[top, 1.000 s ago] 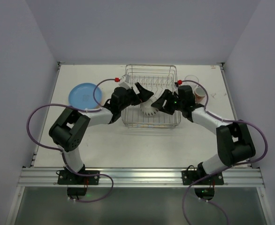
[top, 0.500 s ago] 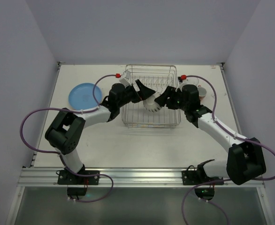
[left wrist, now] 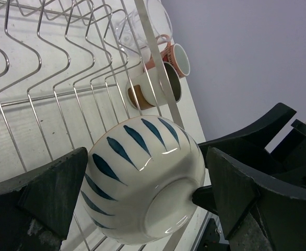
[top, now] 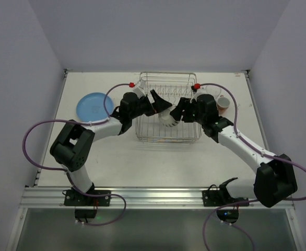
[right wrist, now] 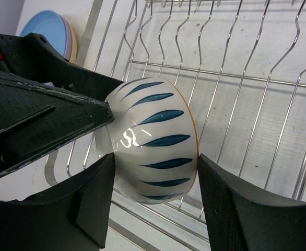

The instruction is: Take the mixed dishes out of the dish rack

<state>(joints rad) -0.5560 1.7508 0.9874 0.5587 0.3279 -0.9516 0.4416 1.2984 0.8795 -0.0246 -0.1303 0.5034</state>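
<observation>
The cream bowl with blue stripes (top: 167, 118) hangs above the silver wire dish rack (top: 168, 78). My left gripper (top: 163, 109) is open around the bowl's sides (left wrist: 142, 183). My right gripper (top: 177, 113) is shut on it from the other side, one finger on the base and one on the orange rim (right wrist: 153, 141). The rack's tines (left wrist: 38, 94) stand empty below the bowl (right wrist: 247, 78). The blue plate (top: 92, 106) lies on the table left of the rack, and a yellow edge shows under it in the right wrist view (right wrist: 72, 48). The purple plate's edge shows there too.
Right of the rack stand the clear glass tumbler (top: 213, 90) and two reddish-brown cups (top: 223, 103); they also show in the left wrist view, the tumbler (left wrist: 153, 18) and the cups (left wrist: 171, 57). White walls close in the table on three sides.
My left arm moved up to the lifted bowl, and its fingers now bracket it. My right gripper has raised the bowl slightly above the rack.
</observation>
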